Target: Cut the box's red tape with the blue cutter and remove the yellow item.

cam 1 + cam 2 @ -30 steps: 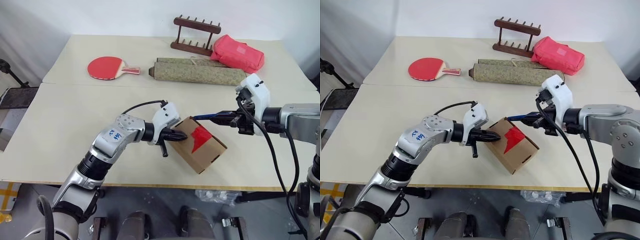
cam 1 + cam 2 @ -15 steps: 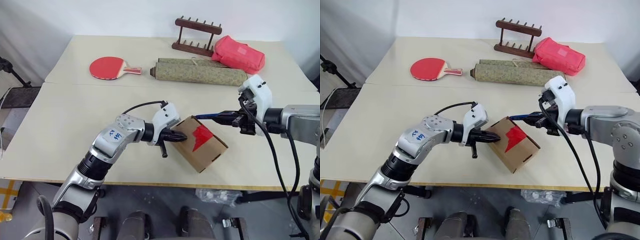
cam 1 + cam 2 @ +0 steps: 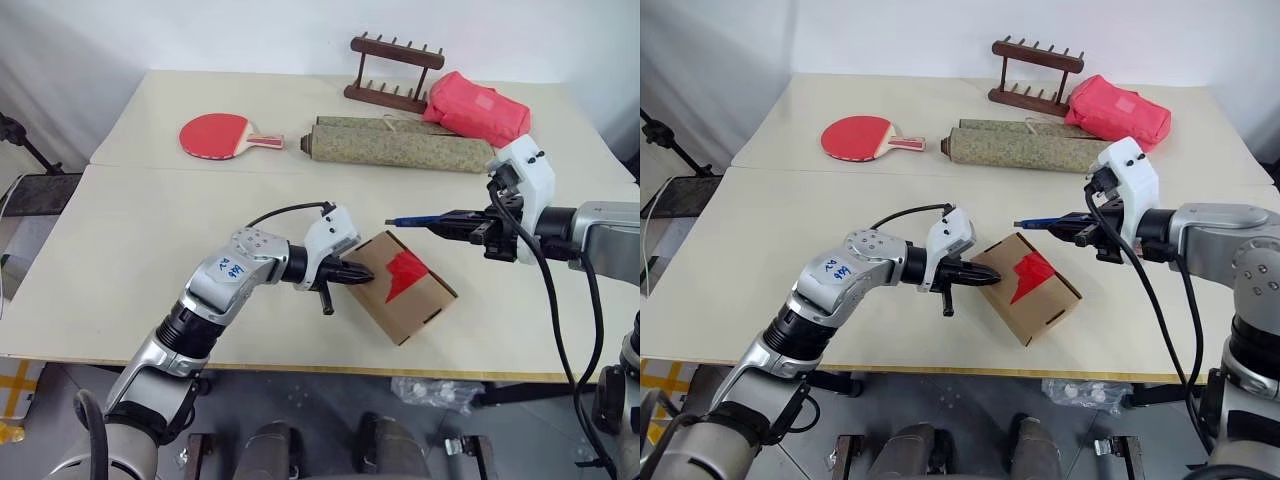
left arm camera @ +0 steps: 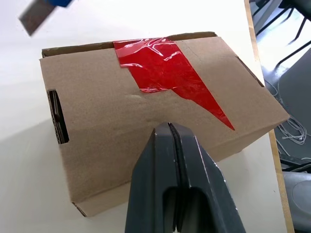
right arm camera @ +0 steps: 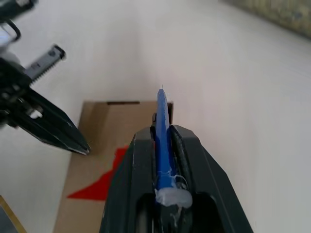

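Pale desk (image 3: 150, 240) in two joined slabs, seam crossing from 9 to 3 o'clock

Rolled patterned mat (image 3: 398, 144) at about 12 o'clock, pink-red pouch (image 3: 474, 108) and dark wooden rack (image 3: 392, 68) behind it at 1 o'clock, pouch just beside the rack

Red table-tennis paddle (image 3: 222, 134) at 11 o'clock, handle pointing toward the mat

Brown box (image 3: 403, 289) near the desk's 6 o'clock edge, turned on a diagonal, lid closed; red tape (image 3: 402, 272) stuck across its top as a jagged wedge, running up to the lid's far edge in the left wrist view

Left tool (image 3: 362, 270) reaching in from 8 o'clock, black fingers pressed together with nothing between them, tips against the box's 9 o'clock side; in the left wrist view those joined fingers (image 4: 176, 160) overlapping the cardboard top just short of the tape

Right tool (image 3: 1081, 226) coming in from 3 o'clock, clamped on the blue cutter (image 3: 1045, 222), held clear above the desk

Cutter roughly level, pointing toward 9 o'clock, tip at about 12 o'clock of the box, near its far corner and apart from the tape; contact with the box not discernible
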